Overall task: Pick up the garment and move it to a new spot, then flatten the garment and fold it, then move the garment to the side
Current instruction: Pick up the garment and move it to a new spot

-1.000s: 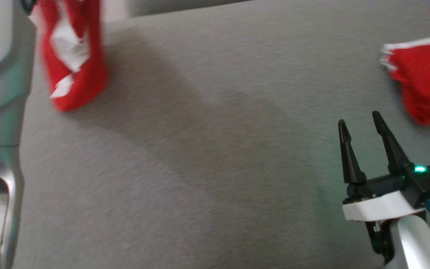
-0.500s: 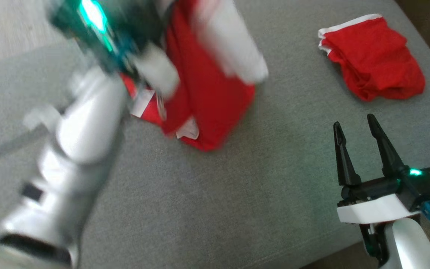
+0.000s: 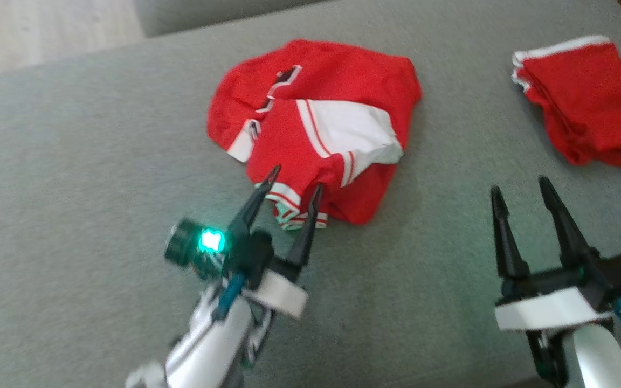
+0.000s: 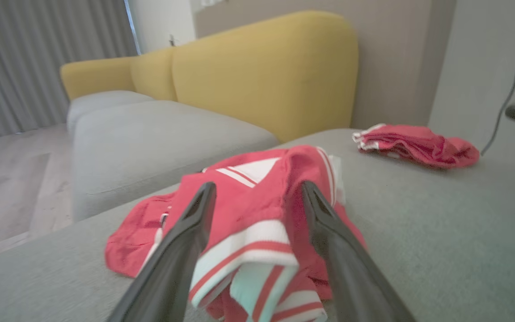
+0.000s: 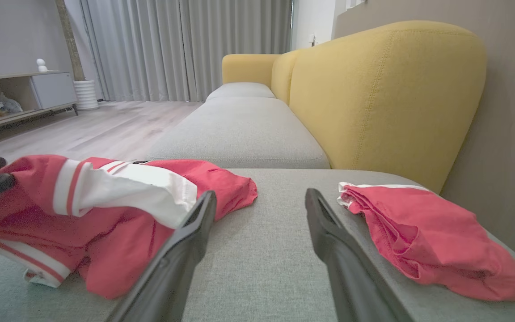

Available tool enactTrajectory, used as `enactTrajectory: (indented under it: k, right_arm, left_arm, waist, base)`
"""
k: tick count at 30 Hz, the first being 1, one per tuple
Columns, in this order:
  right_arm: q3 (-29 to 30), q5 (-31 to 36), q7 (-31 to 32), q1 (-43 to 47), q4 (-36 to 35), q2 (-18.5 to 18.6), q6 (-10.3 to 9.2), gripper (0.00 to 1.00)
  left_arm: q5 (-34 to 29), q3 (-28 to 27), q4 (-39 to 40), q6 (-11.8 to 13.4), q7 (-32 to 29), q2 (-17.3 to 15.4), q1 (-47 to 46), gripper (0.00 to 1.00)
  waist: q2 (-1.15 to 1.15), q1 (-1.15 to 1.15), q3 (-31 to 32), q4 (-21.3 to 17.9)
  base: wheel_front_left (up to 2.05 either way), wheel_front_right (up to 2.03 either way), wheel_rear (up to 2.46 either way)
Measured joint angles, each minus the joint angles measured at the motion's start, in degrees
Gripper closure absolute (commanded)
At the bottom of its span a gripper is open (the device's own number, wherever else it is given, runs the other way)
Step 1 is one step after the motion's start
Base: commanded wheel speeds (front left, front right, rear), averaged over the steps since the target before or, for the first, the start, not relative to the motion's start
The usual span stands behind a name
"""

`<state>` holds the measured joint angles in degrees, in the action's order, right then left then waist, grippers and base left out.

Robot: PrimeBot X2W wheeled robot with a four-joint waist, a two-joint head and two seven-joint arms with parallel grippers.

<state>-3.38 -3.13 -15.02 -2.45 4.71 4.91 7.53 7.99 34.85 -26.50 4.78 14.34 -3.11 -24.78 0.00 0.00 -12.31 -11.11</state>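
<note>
Here, crumpled garment [image 3: 337,75] on sofa [image 3: 73,161], left hand [image 3: 297,178] spread at hem

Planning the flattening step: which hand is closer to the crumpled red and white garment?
Left. The left hand is open at the garment's near edge, fingers either side of its striped cuff. The right hand is open, apart, off to its right.

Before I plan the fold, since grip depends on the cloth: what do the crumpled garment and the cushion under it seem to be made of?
Garment: thin, soft knit, possibly a polyester sports jersey; it lies in loose folds, matte red with white panels and striped trim.
Cushion: woven upholstery fabric, matte grey, with a fine visible weave and no sheen.
</note>
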Motion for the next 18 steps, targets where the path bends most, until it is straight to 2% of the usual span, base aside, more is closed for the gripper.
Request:
enactTrajectory:
  k: [3, 9, 14, 18]
  right_arm:
    - [1.37, 0.00, 0.00, 2.32, 0.36, 0.02, 0.00, 0.00]
    - [2.89, 0.01, 0.01, 7.10, 1.51, -0.38, 0.00, 0.00]
    - [3.46, 0.11, 0.16, 9.89, 2.33, -1.00, 0.00, 0.00]
    - [3.42, 0.19, 0.16, 10.77, 2.58, -1.64, 0.00, 0.00]
  left_arm:
    - [0.62, -1.87, 7.32, 2.49, 0.20, 0.38, 7.05, 0.00]
    - [0.51, -8.49, 17.69, 6.10, 0.20, -1.04, 21.53, 0.00]
    - [-0.57, -13.34, 25.08, 7.71, 0.29, -1.09, 29.22, 0.00]
    - [-1.36, -15.26, 28.38, 7.82, 0.30, -0.94, 33.94, 0.00]
  waist:
    - [0.00, 0.00, 2.01, 2.03]
    - [0.00, -0.01, 7.29, 6.25]
    - [0.00, -0.01, 11.42, 9.49]
    - [0.00, -0.01, 13.84, 11.40]
  base:
    - [0.00, 0.00, 0.00]
    - [0.00, 0.00, 0.00]
    - [0.00, 0.00, 0.00]
    - [0.00, 0.00, 0.00]
